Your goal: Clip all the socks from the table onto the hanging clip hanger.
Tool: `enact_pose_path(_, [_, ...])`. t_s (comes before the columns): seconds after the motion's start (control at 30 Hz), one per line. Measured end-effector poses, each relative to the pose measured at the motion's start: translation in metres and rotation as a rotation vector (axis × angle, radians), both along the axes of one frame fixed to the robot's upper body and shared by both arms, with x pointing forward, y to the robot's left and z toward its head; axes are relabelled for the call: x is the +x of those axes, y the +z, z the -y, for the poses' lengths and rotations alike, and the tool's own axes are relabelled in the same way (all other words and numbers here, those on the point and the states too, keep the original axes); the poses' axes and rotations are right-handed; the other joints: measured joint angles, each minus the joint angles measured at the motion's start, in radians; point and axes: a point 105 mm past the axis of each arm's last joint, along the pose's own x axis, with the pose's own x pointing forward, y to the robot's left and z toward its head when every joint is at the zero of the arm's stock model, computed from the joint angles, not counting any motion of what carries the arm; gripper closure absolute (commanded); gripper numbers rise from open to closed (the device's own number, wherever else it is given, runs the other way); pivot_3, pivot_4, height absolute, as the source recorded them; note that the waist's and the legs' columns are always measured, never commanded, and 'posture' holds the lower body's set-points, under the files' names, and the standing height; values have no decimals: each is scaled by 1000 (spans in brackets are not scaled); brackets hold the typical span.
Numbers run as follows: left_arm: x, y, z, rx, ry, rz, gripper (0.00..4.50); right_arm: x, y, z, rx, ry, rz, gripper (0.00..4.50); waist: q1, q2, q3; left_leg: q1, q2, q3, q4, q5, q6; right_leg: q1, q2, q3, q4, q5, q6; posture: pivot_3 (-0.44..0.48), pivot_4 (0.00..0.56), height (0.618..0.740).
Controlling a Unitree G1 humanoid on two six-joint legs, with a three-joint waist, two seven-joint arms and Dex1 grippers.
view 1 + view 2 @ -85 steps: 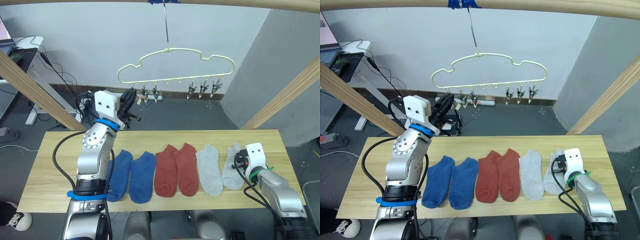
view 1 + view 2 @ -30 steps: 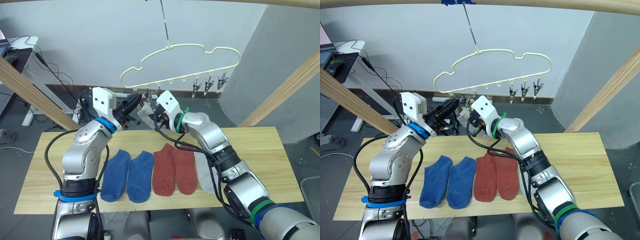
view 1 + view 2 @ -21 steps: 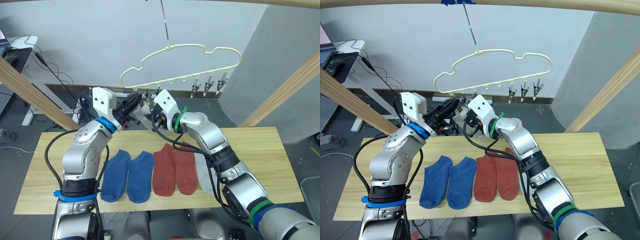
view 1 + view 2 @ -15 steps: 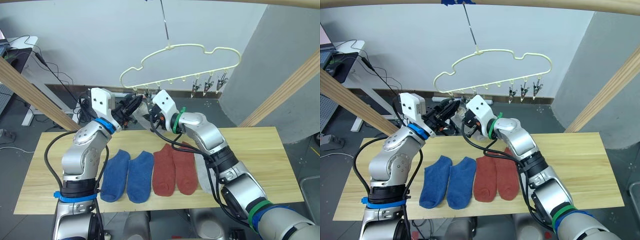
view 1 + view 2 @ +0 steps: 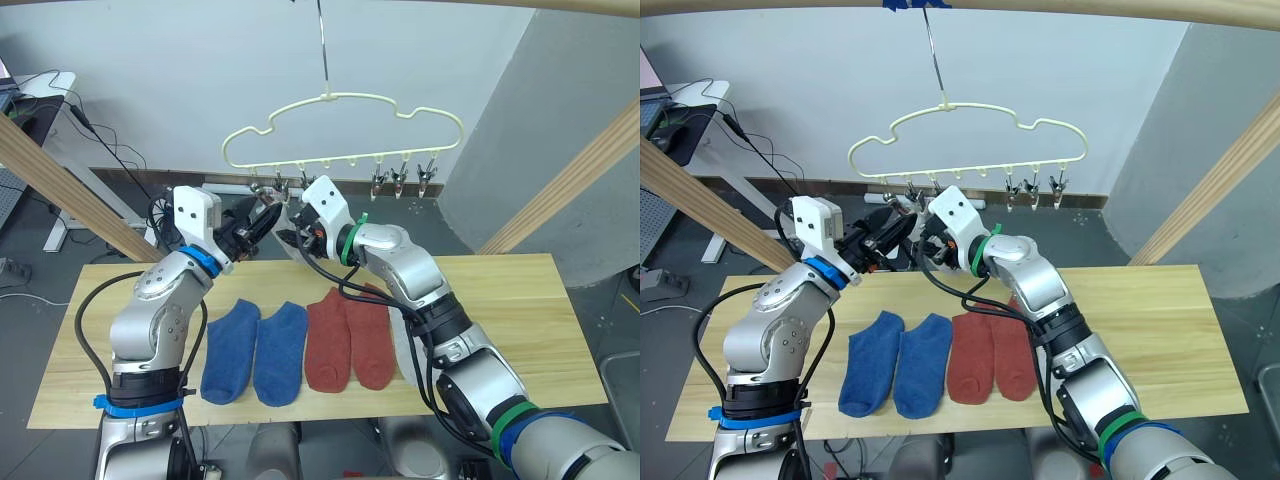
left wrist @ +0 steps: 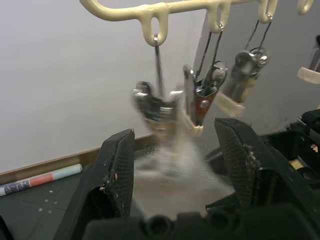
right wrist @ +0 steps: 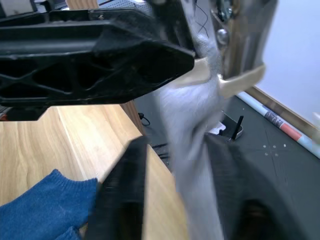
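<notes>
Our left gripper (image 6: 175, 150) stands open around the clips (image 6: 200, 95); our right gripper (image 7: 175, 150) has let go of a grey sock (image 7: 187, 120). The clip hanger (image 5: 340, 125) has swung leftward since.

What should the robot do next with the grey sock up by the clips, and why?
Probably back both open pincers away and leave the sock hanging on the clip. The left pincer's fingers stand open on either side of that clip on the clip hanger, and the right pincer has let go of the grey sock. The clip already grips the sock.
</notes>
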Motion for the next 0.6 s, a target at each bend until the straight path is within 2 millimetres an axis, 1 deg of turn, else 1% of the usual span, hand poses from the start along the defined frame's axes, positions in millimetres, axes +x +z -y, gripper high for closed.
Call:
enact_pose_path(0.1, [-2,-1,-3,3,19,2,1677,1,-1,7,-20,-10,11,1722,0,0,0,0,0,0,0,0,0,0,0,0,0,0,0,-186,283,740])
enact_pose_path(0.2, [-7,-3,-8,31,51,22,1677,-4,-3,30,-56,-30,47,1722,3,0,0,-1,0,0,0,0,0,0,0,0,-1,0,0,-194,285,740])
enact_pose_path(0.27, [-13,-3,-9,63,63,49,1677,-11,-8,52,-96,-45,63,1722,5,0,0,-1,-1,0,0,0,0,0,-1,0,-2,0,0,-200,287,740])
enact_pose_path(0.3, [-15,-3,-8,84,63,65,1677,-15,-10,64,-117,-50,76,1722,5,0,0,-2,-1,0,0,0,0,0,-1,0,-2,0,0,-200,287,740])
enact_pose_path(0.37, [-18,-4,-4,122,62,100,1677,-28,-9,78,-140,-30,109,1722,3,0,0,-1,-1,0,0,0,0,0,-1,0,-1,0,0,-206,290,740])
enact_pose_path(0.4, [-20,-4,-3,134,63,115,1677,-35,-6,82,-141,-13,128,1722,3,0,0,-1,-1,0,0,0,0,0,-1,0,-1,0,0,-212,293,740])
enact_pose_path(0.43, [-21,-4,1,145,61,138,1677,-44,0,88,-122,4,147,1722,3,0,0,-1,-1,0,0,0,0,0,0,0,-1,0,0,-212,293,740])
enact_pose_path(0.47, [-22,-3,4,151,60,155,1677,-50,7,90,-100,20,163,1722,0,0,0,0,0,0,0,0,0,0,0,1,-1,0,0,-223,298,740])
enact_pose_path(0.6, [-22,1,20,168,61,231,1677,-74,39,102,-3,65,190,1722,-2,0,0,0,0,1,1,0,0,1,1,2,-1,0,0,-242,307,740])
